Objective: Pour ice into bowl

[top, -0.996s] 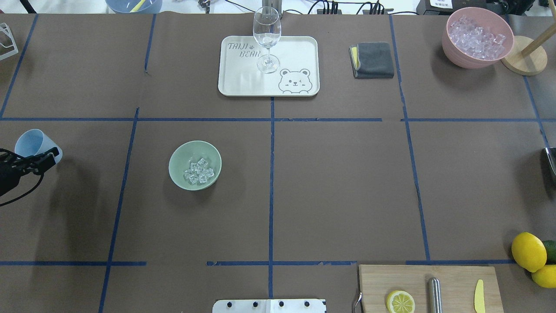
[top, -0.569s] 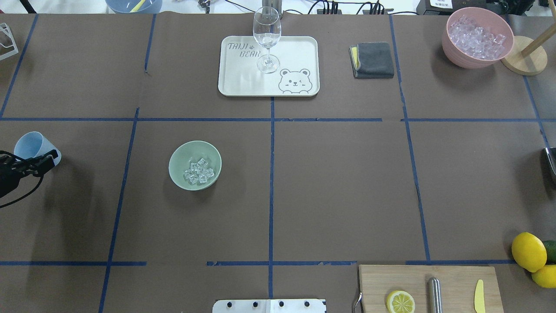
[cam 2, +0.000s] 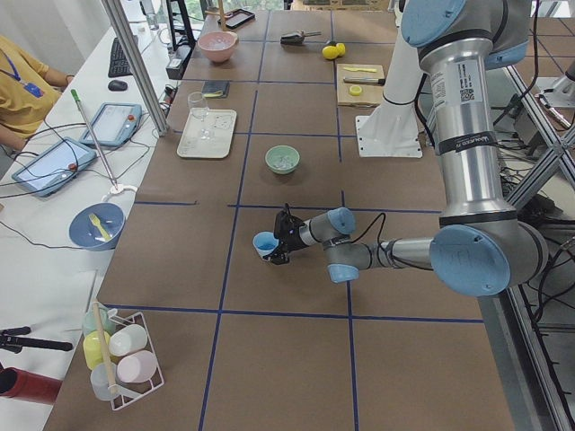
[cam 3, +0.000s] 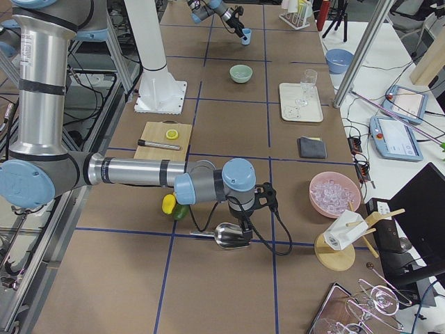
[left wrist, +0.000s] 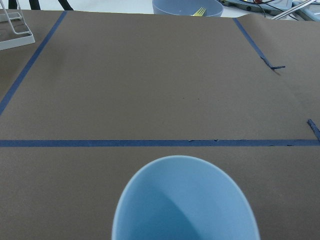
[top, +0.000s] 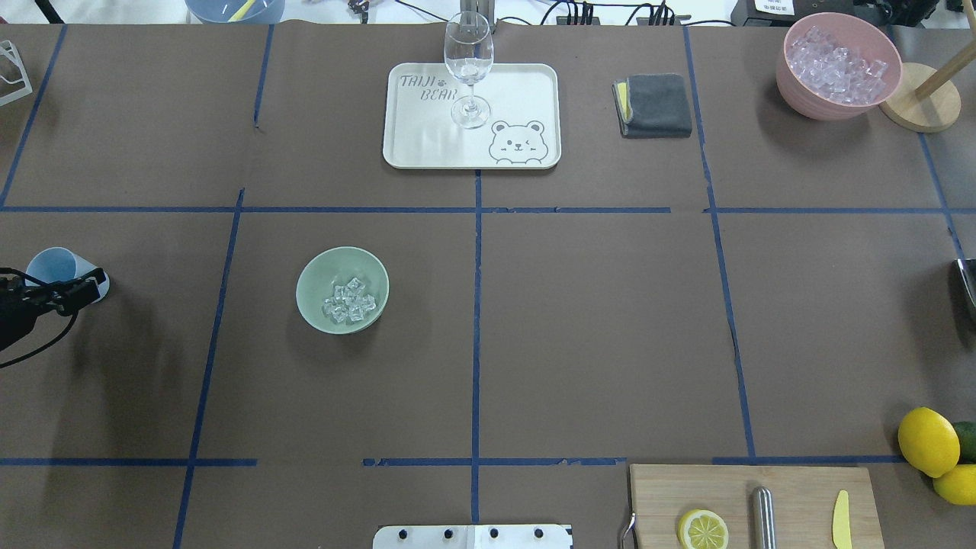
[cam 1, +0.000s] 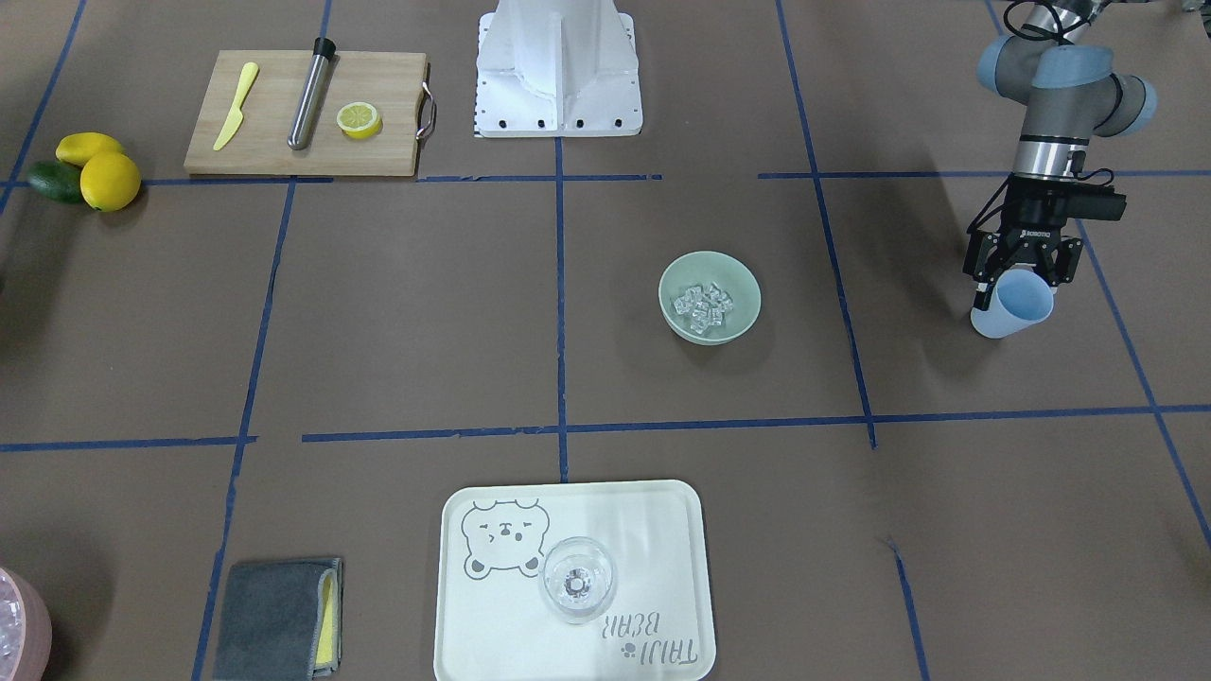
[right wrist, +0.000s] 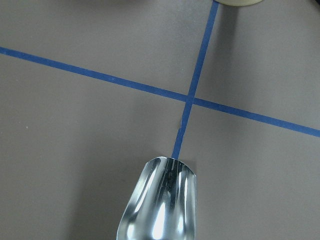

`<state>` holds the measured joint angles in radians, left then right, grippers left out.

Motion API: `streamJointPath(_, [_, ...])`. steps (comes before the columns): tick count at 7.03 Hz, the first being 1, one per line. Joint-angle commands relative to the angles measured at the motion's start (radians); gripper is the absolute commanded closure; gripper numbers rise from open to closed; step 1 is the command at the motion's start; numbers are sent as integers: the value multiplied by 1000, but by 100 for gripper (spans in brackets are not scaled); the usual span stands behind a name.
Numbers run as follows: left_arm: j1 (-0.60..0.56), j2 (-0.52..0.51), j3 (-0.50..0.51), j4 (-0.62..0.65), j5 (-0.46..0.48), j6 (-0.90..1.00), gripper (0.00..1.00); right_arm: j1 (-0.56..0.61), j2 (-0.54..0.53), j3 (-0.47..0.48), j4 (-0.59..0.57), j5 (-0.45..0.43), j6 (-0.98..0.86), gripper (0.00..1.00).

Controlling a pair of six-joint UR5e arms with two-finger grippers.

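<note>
The pale sage-green bowl (top: 314,268) stands left of the table's middle with a small pile of clear ice cubes (top: 348,300) inside; it also shows in the front view (cam 1: 746,284) with the ice (cam 1: 703,304). My left gripper (top: 74,282) is at the table's far left edge, well left of the bowl, opening around a light blue cup (top: 55,267) close to the table (cam 1: 1017,305). The left wrist view shows the cup (left wrist: 185,202) empty. My right gripper (cam 3: 245,221) shows only in the right side view, over a metal scoop (right wrist: 159,200); I cannot tell its state.
A white bear tray (top: 534,84) with a wine glass (top: 468,69) stands at the back middle. A grey cloth (top: 654,105) and a pink bowl of ice (top: 793,84) are back right. A cutting board (top: 793,488) and lemons (top: 928,441) are front right.
The left gripper has barely moved, only opening a little wider around the blue cup. The bowl and ice have not moved.
</note>
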<state>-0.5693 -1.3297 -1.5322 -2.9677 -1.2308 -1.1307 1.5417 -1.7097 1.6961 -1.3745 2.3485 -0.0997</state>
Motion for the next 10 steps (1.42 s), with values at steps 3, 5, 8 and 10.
streamJointPath(3, [-24,49,-86,-8,-6,123,0,0,1,-1,0,0,2,0])
streamJointPath(5, [-185,47,-123,-11,-94,294,0,0,2,8,2,0,9,0])
streamJointPath(8, [-589,-24,-135,164,-532,708,0,-2,15,51,2,5,52,0])
streamJointPath(10, [-822,-115,-177,522,-790,955,0,-3,13,102,3,11,95,0])
